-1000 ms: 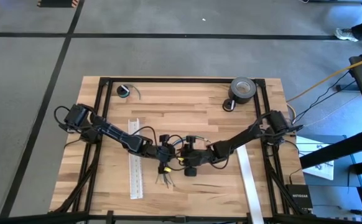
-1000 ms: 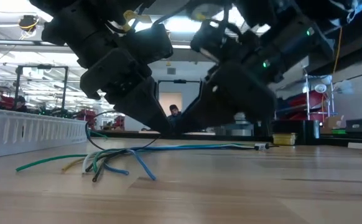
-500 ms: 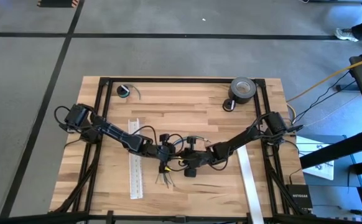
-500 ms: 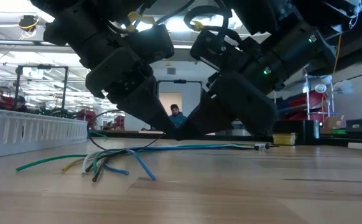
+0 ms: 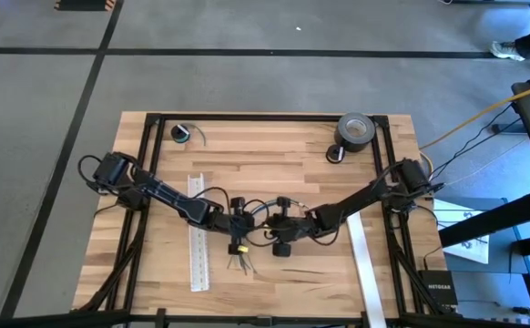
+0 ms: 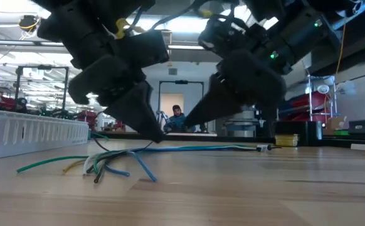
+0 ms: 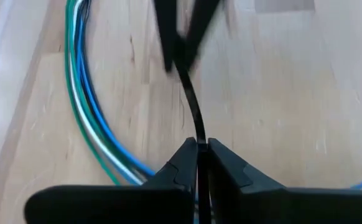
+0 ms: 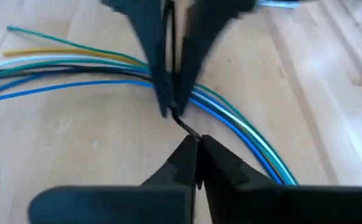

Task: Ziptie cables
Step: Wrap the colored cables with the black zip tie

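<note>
The cables [image 5: 240,262] lie on the table as a loose bundle of blue, green, white and yellow wires. Their ends fan out toward the near edge [image 6: 113,162]. A thin black ziptie [image 7: 193,106] spans the short gap between my two grippers just above the bundle [image 8: 75,68]. My left gripper [image 5: 239,225] is shut on one end of it. My right gripper [image 5: 267,225] is shut on the other end and stands a little higher in the low view. Whether the ziptie passes under the wires does not show. My left gripper [image 7: 199,144] pinches the ziptie's end [image 7: 199,134] between its two fingertips, slanting down from the table's left. The strip runs on along the fingers' line to the other gripper, clear of the wood. My right gripper [image 8: 196,140] pinches the ziptie's other end [image 8: 188,129] between its fingertips, slanting down from the table's right. The short stretch of strip between the grippers is slightly bent.
A white slotted strip [image 5: 198,239] lies left of the cables and a plain white strip [image 5: 363,269] lies to the right. A tape roll [image 5: 354,130] and a small coil [image 5: 181,133] sit at the far edge. A person shows in the room behind [image 6: 177,116].
My right gripper has shut on the ziptie. It has drawn a little up and toward the table's right, away from my left gripper. The two tips, which met in the low view, now stand slightly apart. The cables have stayed where they were.
</note>
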`<action>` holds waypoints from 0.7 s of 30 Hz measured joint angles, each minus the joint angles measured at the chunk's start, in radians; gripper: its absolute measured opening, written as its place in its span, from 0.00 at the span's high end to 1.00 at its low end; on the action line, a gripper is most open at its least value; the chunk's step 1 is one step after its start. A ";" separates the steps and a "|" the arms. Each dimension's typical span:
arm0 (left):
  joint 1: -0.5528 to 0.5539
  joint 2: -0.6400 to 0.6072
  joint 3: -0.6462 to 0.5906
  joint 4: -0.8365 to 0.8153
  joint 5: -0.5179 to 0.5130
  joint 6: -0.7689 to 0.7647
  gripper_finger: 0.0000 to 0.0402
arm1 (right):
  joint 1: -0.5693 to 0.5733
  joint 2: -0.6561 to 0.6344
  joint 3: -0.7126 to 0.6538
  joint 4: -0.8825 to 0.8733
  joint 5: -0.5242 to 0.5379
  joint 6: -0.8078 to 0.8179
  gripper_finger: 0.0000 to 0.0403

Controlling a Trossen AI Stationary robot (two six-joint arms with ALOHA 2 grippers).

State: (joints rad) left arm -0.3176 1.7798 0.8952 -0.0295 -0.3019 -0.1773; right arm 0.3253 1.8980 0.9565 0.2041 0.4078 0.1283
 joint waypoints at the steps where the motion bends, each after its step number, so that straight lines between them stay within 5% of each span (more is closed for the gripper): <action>1: -0.001 -0.002 0.008 -0.019 0.000 -0.003 0.99 | -0.003 -0.014 -0.017 0.011 0.009 0.008 1.00; 13: -0.012 -0.013 0.017 -0.120 0.004 -0.029 0.99 | -0.005 -0.243 -0.217 0.024 0.090 0.127 1.00; 21: -0.013 -0.013 0.016 -0.108 0.010 -0.032 0.99 | -0.005 -0.262 -0.216 -0.017 -0.019 0.131 1.00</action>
State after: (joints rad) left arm -0.3302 1.7672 0.9115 -0.1373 -0.2924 -0.2093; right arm 0.3202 1.6361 0.7406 0.1870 0.3884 0.2592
